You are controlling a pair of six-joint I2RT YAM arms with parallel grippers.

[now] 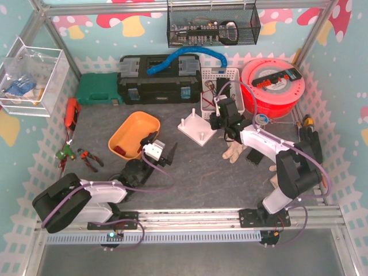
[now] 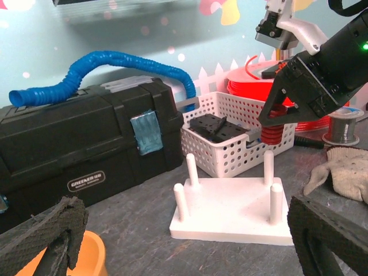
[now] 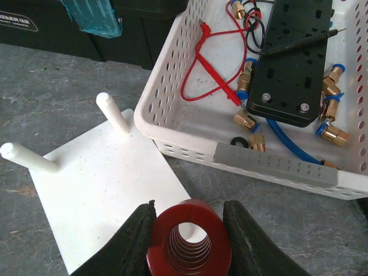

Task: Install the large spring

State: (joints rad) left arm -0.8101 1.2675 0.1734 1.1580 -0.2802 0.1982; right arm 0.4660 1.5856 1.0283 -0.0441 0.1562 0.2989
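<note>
The large red spring (image 3: 188,246) sits upright between my right gripper's (image 3: 190,238) fingers (image 3: 131,244), which are shut on it. In the left wrist view the spring (image 2: 275,133) hangs just above one back peg (image 2: 268,165) of the white four-peg base (image 2: 230,213); I cannot tell if they touch. From above, the right gripper (image 1: 217,119) is over the base's (image 1: 195,131) right corner. My left gripper (image 1: 162,153) is open and empty, well above the mat in front of the base, its pads (image 2: 43,233) wide apart.
A white perforated basket (image 3: 172,123) with brass fittings, red leads and a black block stands right behind the base. A black toolbox (image 1: 158,80) with a blue hose, a red filament spool (image 1: 273,86), an orange bowl (image 1: 133,135), a glove (image 1: 234,150) and pliers (image 1: 87,158) lie around.
</note>
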